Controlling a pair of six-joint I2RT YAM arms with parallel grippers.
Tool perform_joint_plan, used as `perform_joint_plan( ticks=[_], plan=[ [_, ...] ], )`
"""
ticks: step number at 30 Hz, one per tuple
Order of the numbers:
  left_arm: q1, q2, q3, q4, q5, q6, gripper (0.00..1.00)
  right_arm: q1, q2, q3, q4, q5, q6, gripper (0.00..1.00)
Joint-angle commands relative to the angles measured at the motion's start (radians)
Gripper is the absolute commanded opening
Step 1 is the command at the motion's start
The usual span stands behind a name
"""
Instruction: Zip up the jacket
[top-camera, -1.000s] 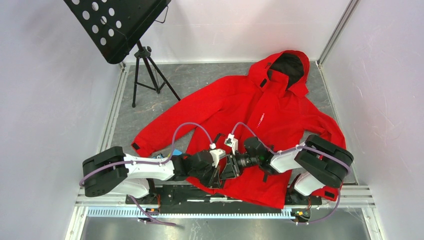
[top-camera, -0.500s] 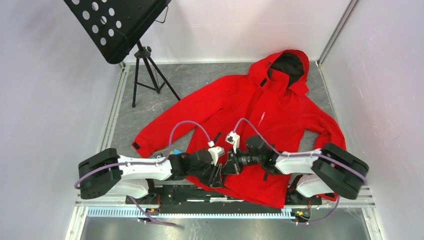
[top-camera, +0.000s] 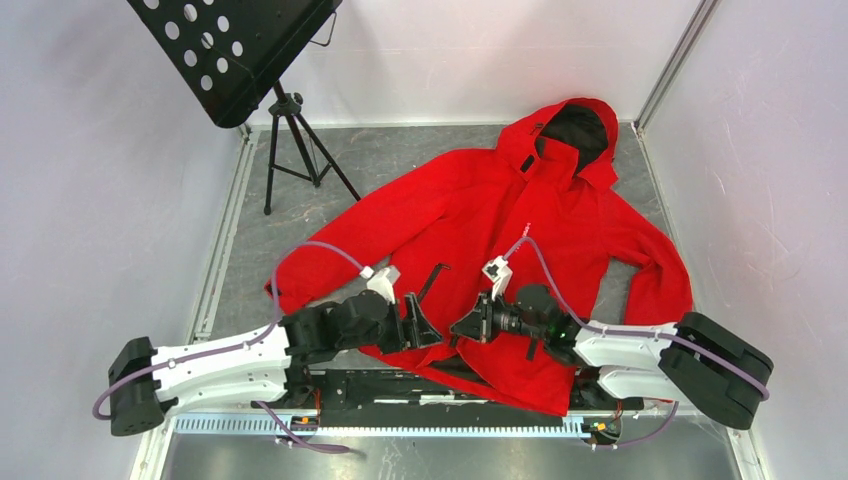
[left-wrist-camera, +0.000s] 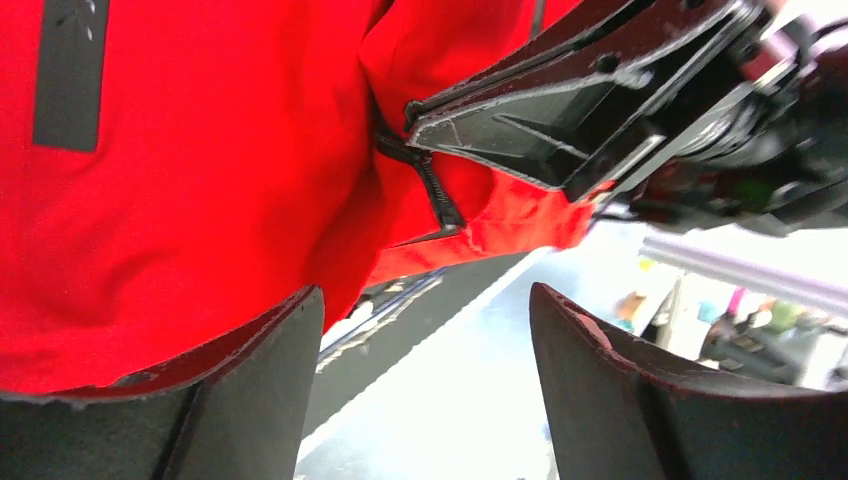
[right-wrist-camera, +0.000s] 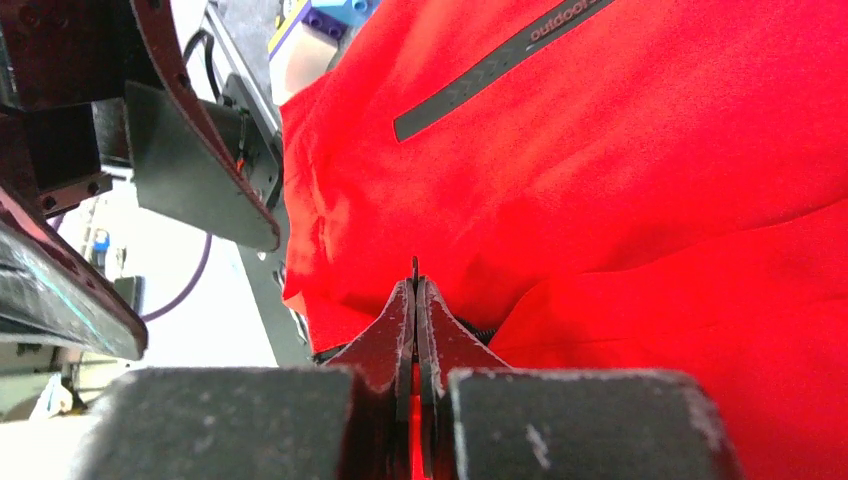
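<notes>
My right gripper's (right-wrist-camera: 415, 290) jaws are pressed flat together, pinching the bottom front edge of the jacket (top-camera: 480, 200); a thin dark tab pokes out past the tips, and I can't tell whether it is the zip pull. My left gripper (left-wrist-camera: 425, 300) stands wide, its two fingers (left-wrist-camera: 250, 400) well apart with nothing between them, just beside the jacket's hem and facing the right gripper. The black zip track (left-wrist-camera: 437, 195) runs down the jacket's front edge to where the right jaws grip.

The jacket lies spread front-up on the table (top-camera: 400, 160), its hem at the near edge by the arm bases. Its hood (top-camera: 572, 130) lies open at the far end, showing black lining. A grey pocket zip (right-wrist-camera: 500, 70) crosses the jacket's front. A black music stand (top-camera: 230, 50) is right by the jacket's sleeve.
</notes>
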Motion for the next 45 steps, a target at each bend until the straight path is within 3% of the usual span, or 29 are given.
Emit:
perform_joint_plan(
  ticks=[1, 8, 15, 18, 24, 27, 36, 42, 45],
  plan=[
    [0.006, -0.077, 0.01, -0.05, -0.074, -0.335, 0.79, -0.004, -0.037, -0.017, 0.081, 0.109, 0.053, 0.0],
    [0.006, -0.056, -0.018, 0.113, 0.003, -0.602, 0.71, -0.001, -0.064, -0.014, 0.082, 0.158, 0.05, 0.0],
    [-0.004, -0.023, -0.064, 0.185, -0.073, -0.837, 0.65, 0.003, -0.088, -0.02, 0.081, 0.176, 0.039, 0.0],
    [-0.007, 0.043, -0.049, 0.221, -0.07, -0.872, 0.65, 0.01, -0.099, -0.024, 0.084, 0.187, 0.037, 0.0],
    [-0.021, 0.147, -0.083, 0.383, -0.083, -0.937, 0.52, 0.026, -0.105, -0.022, 0.083, 0.2, 0.026, 0.0],
    [-0.021, 0.161, -0.077, 0.386, -0.106, -0.941, 0.38, 0.034, -0.102, -0.021, 0.079, 0.202, 0.021, 0.0],
    [-0.022, 0.168, -0.122, 0.383, -0.125, -0.993, 0.35, 0.067, -0.114, -0.01, 0.058, 0.241, 0.015, 0.0],
    [-0.022, 0.177, -0.124, 0.368, -0.127, -1.004, 0.38, 0.1, -0.126, 0.001, 0.045, 0.278, 0.001, 0.0],
    [-0.022, 0.188, -0.139, 0.393, -0.136, -1.0, 0.33, 0.117, -0.123, 0.009, 0.034, 0.287, -0.005, 0.0]
  ],
)
